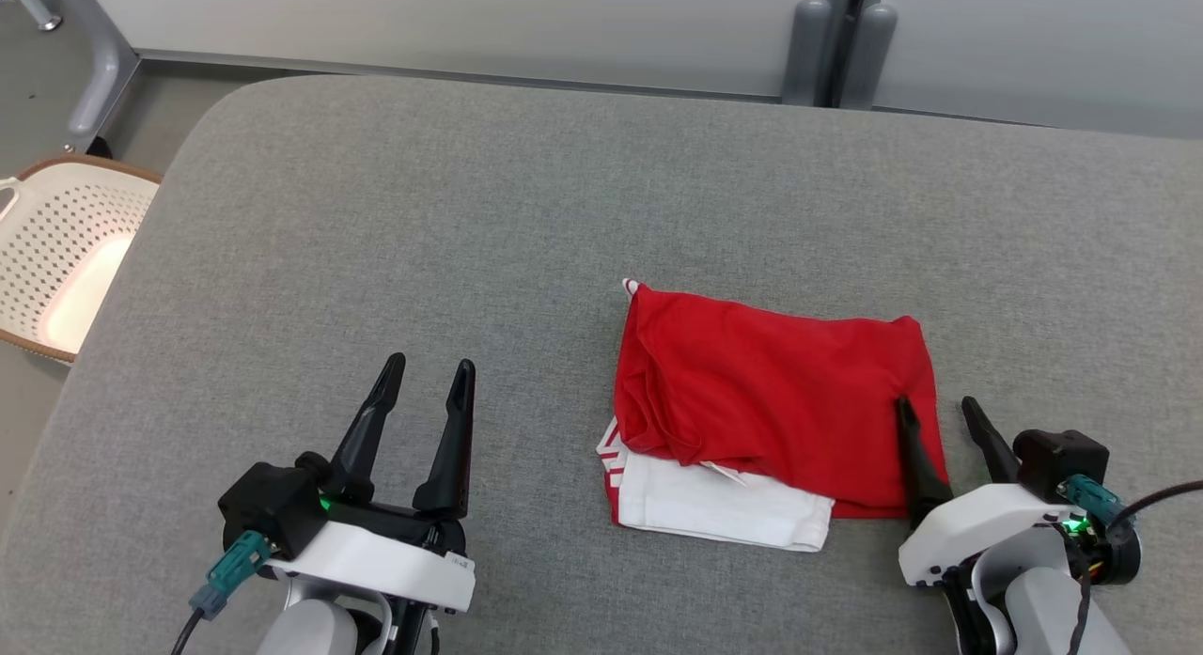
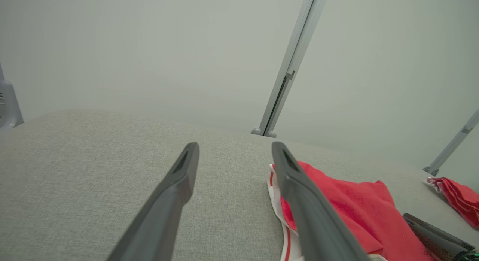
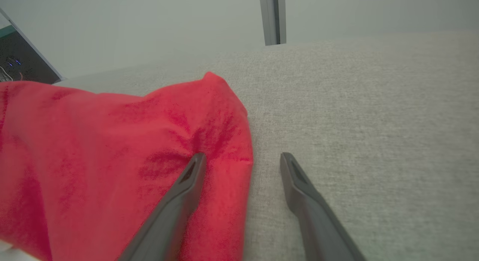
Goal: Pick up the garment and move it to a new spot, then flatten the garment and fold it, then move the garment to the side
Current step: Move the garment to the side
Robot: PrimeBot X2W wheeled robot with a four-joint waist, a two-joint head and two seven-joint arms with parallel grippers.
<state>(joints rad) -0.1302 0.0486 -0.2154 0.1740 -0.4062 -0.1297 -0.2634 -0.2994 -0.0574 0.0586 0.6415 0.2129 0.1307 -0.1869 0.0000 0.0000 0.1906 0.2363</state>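
On a grey padded table (image 1: 470, 213), a folded garment (image 1: 771, 401) lies slightly right of centre and toward the near edge. Its red upper layer is rumpled along the left side, and a white layer with red stripes shows beneath it at the near left corner. The right gripper (image 1: 936, 403) sits at the garment's near right corner with its two dark fingers spread apart and the garment's red right edge between them. One finger reaches over the red edge and the other lies over bare table just beside it. The right wrist view shows the same straddle of the right gripper (image 3: 243, 156), with creases in the garment (image 3: 112, 141) around the inner fingertip; whether that tip presses on the cloth cannot be told. The left gripper (image 1: 430, 362) rests well apart from the garment, to its left, fingers likewise wide and empty. From the left wrist view, the left gripper (image 2: 235, 145) points across bare table, the garment (image 2: 336, 193) lying just past its right finger. A pale perforated basket (image 1: 56, 251) stands off the table's far left side. Pale wall panels (image 1: 470, 16) and a grey post (image 1: 836, 44) run behind the table.
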